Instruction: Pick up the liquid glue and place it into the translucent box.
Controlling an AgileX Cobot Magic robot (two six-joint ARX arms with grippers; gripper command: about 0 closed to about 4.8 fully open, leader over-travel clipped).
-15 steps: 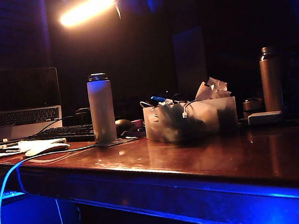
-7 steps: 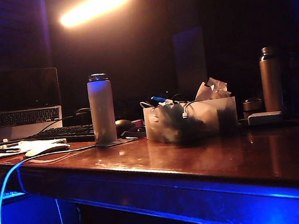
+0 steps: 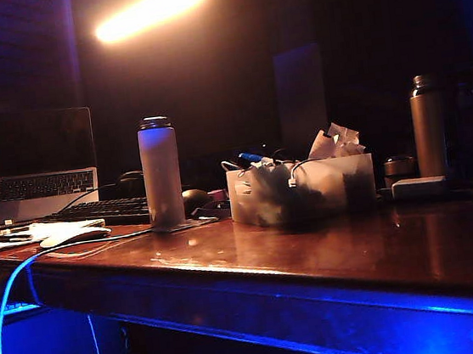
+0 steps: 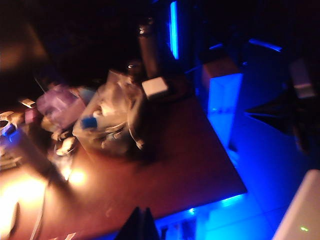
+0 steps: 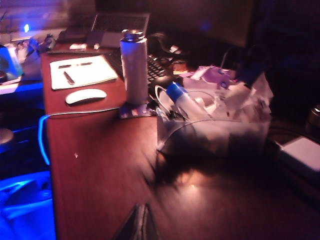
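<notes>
We see neither arm in the exterior view; each wrist view shows its own fingertips. The left pincer hangs high above the tabletop, its dark tips pressed together and holding nothing. The right pincer also hovers above the wood, its tips meeting in a narrow wedge, empty. The liquid glue lies tilted inside the translucent box, its blue cap at the rim on the flask's side; in the exterior view the cap peeks out above the box's rim at about 10 o'clock from the box's middle. Crumpled paper and a white cable rise above the rim. At 9 o'clock from the box stands the greyish-white flask with a dark lid, on a small coaster; at 3 o'clock stand the tall dark metal bottle and a flat white block. Behind the flask lie a keyboard and an open laptop; a white mouse rests nearer the edge.
</notes>
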